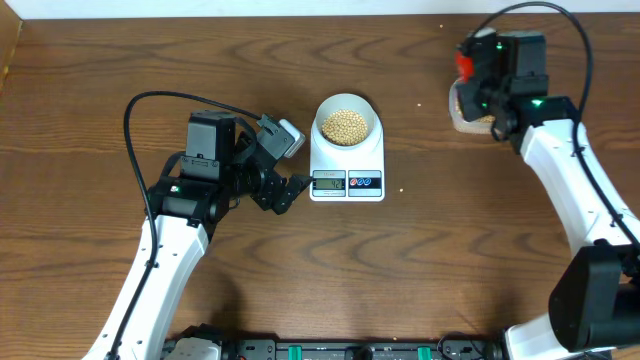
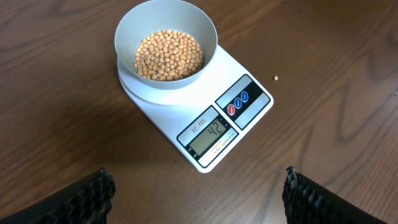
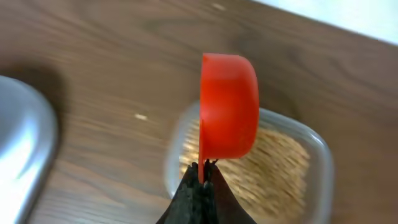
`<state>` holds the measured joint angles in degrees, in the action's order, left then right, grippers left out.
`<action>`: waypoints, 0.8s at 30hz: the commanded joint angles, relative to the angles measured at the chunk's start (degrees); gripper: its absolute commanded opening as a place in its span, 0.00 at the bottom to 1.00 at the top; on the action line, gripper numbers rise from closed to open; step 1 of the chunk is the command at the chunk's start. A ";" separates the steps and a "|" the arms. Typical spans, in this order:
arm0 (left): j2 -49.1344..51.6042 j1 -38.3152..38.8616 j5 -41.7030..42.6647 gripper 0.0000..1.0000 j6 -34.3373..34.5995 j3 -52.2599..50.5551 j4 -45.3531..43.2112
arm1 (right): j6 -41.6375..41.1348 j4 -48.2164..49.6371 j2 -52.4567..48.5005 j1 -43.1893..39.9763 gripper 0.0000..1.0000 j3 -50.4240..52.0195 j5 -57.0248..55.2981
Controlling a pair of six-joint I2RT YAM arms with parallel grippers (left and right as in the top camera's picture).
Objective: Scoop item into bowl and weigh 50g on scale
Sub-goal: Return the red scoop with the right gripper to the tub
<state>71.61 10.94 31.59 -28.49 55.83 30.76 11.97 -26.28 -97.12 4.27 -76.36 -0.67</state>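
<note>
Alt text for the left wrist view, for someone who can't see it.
A pale bowl of tan beans sits on a white scale whose display reads 42, on a wooden table. One stray bean lies right of the scale; the fingers of the left end effector frame the bottom corners, wide apart.

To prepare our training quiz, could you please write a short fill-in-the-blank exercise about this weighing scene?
1. The display of the scale reads ____.
2. The bowl sits on the scale and holds ____.
3. The right tool grips a scoop coloured ____.
4. The left tool is ____.
Missing words: 42; beans; red; open.
</note>
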 commanded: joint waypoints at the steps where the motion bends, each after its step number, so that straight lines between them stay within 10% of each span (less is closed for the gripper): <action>1: -0.55 -0.13 0.33 0.89 0.28 -0.39 0.02 | -3.06 -1.05 -0.24 -2.10 0.01 0.00 -5.05; 24: -0.55 -0.13 0.33 0.89 0.28 -0.39 0.02 | -9.40 -3.37 -9.11 -5.73 0.01 0.09 2.84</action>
<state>71.61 10.94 31.59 -28.49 55.83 30.79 5.32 -29.61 -105.69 -1.37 -76.36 -0.78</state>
